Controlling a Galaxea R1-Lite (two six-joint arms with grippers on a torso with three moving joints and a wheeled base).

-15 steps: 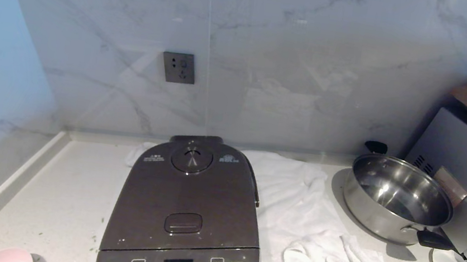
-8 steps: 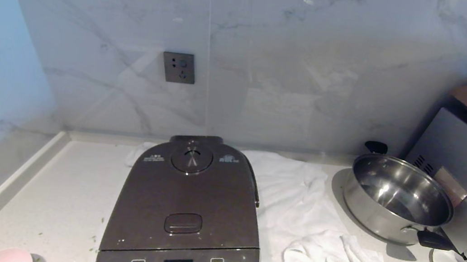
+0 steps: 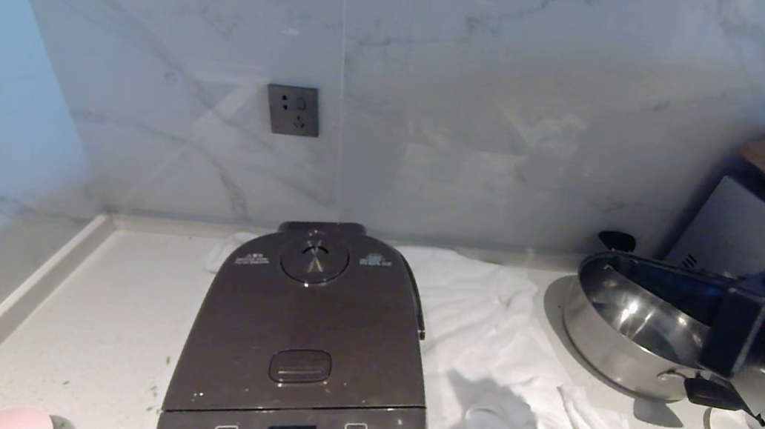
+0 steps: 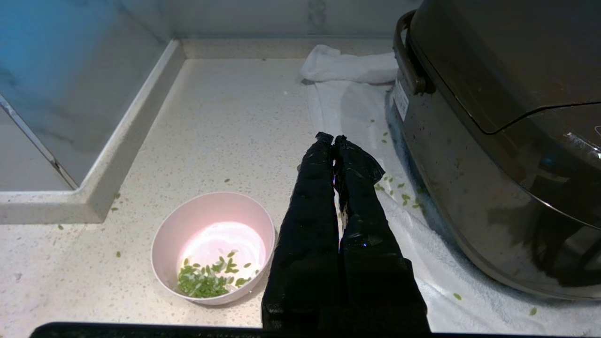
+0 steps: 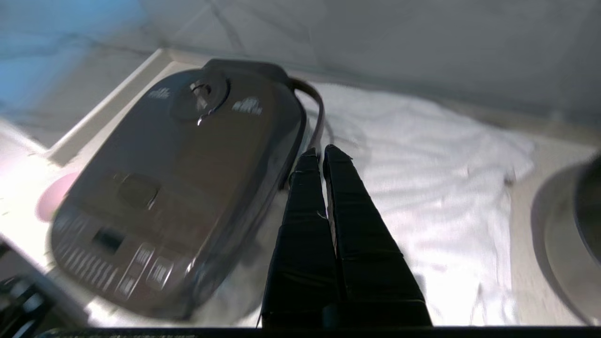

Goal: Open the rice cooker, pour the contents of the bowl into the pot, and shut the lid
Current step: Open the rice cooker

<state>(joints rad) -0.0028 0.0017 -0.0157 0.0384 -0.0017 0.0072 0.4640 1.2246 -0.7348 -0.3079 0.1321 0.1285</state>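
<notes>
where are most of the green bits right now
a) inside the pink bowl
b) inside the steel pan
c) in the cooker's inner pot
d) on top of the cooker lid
a: the left wrist view shows the green bits heaped in the pink bowl, with only a few strays on the counter beside the rice cooker, whose lid is closed.

rice cooker [image 3: 303, 353]: white chinese btn labels on front panel, white print on lid [image 3: 306, 308]; too small to read.
</notes>
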